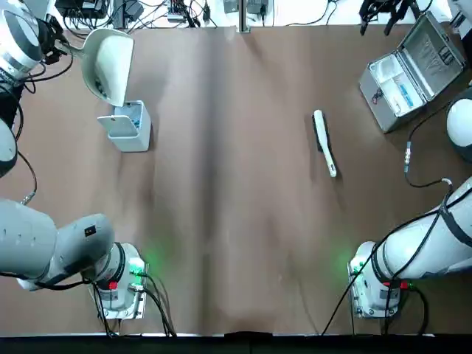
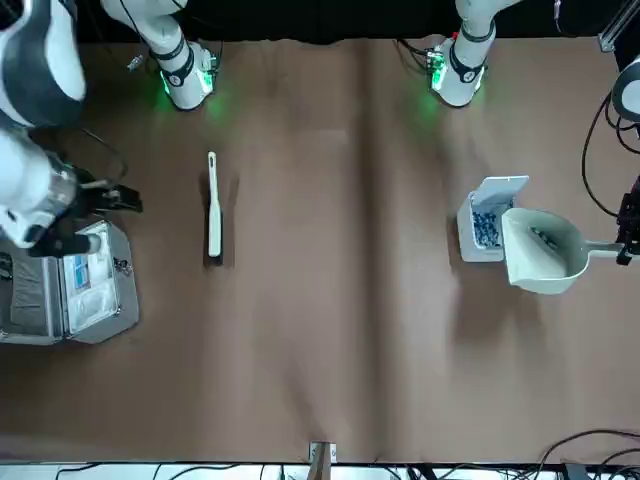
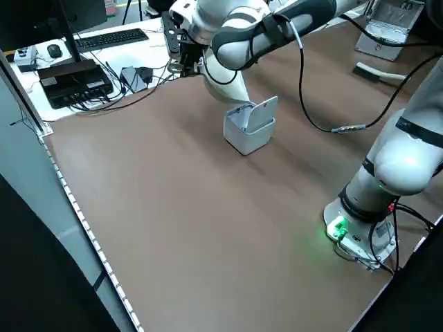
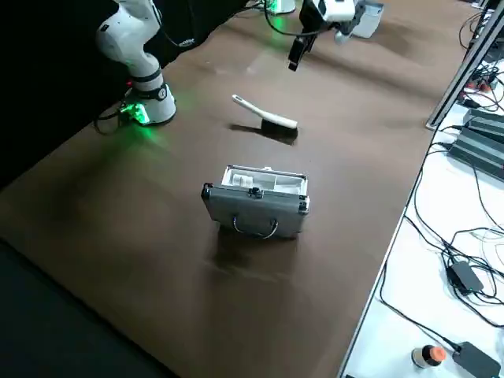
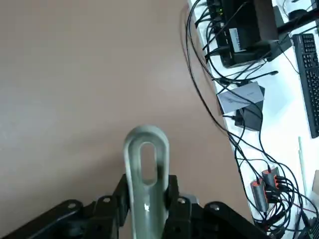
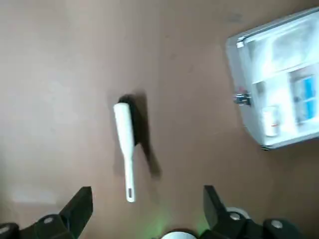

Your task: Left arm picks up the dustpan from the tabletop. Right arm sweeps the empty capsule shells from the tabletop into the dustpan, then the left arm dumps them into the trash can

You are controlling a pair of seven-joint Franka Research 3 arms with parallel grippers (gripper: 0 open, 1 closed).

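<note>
Front view: the left gripper (image 2: pixel 628 243) clamps the dustpan (image 2: pixel 543 250) tipped beside the open trash can (image 2: pixel 484 228), blue capsule shells (image 2: pixel 486 228) inside; perhaps a few remain in the scoop. Right gripper (image 6: pixel 147 209), spread wide, hovers over the brush (image 6: pixel 125 144).

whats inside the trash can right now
Blue-white capsule shells lie in the trash can, its lid open. The dustpan, held beside it by the left hand, still holds a few.

no readable text, seemingly.
</note>
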